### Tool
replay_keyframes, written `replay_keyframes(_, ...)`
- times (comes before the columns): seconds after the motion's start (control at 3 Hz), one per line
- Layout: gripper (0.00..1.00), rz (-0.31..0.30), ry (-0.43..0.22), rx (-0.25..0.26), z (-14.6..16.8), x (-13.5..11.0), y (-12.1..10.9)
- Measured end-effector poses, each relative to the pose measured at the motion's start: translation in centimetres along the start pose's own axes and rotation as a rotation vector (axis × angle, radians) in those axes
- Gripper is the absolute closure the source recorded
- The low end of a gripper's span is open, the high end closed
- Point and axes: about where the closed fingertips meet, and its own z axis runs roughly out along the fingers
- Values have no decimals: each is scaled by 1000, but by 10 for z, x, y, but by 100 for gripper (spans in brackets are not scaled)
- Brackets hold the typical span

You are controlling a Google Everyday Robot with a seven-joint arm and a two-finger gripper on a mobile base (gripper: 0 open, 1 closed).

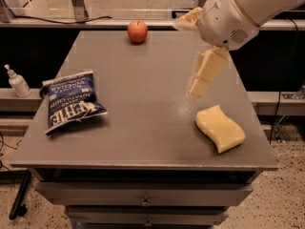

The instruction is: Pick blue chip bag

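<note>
The blue chip bag [71, 104] lies flat on the left side of the grey table [143, 142]; it is dark navy with white lettering. My gripper [188, 56] hangs above the table's right middle, well to the right of the bag and above the yellow sponge [220, 128]. Its two pale fingers [207, 70] stand wide apart with nothing between them. The white arm reaches in from the upper right.
A red apple [137, 31] sits at the table's far edge. The wavy pale-yellow sponge lies near the front right corner. A small white pump bottle [18, 81] stands on a ledge left of the table. Drawers run below the front edge.
</note>
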Motion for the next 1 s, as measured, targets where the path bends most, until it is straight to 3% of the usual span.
replay_keyframes(0.33,0,0,0,0,0,0,0)
replay_keyframes(0.67,0,-54,-24,26,15,-3,-12)
replay_keyframes(1.0,0,-136,-75,50,59,-14,-43)
